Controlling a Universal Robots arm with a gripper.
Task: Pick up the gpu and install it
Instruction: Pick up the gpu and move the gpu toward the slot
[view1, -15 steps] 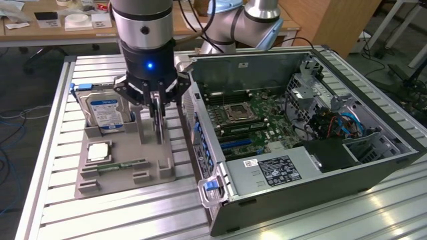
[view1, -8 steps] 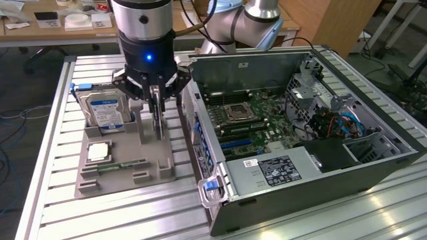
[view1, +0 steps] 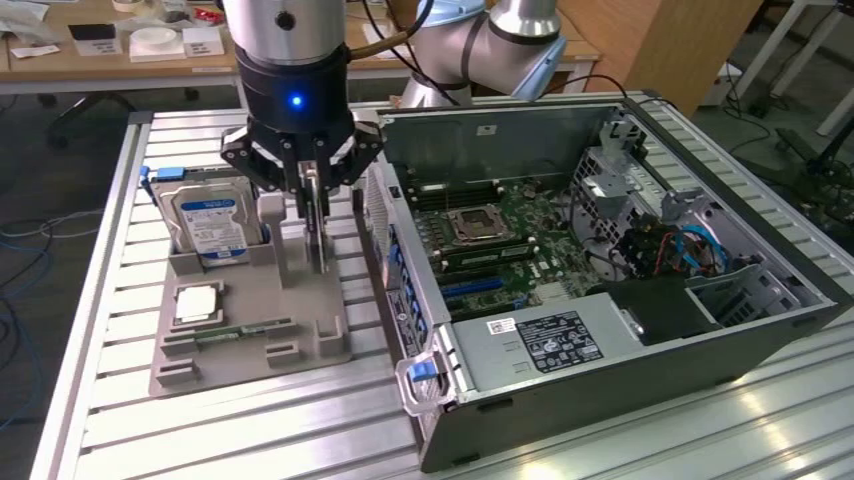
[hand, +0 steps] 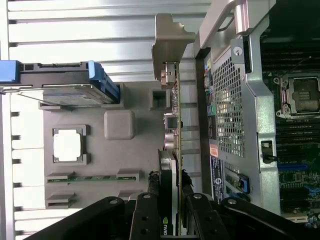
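Pickup step: the tool (view1: 312, 205) grips the gpu (view1: 319, 250) by its top edge (card upright at the gray holder (view1: 254, 335)); freeing it calls for a straight, untilted pull.

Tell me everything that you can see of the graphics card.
The graphics card is a thin dark board with a brownish edge and a silver metal bracket at one end. It stands upright, long edge down, at the grey tray, beside the open computer case. The black jaws grip its two faces near the end away from the bracket.
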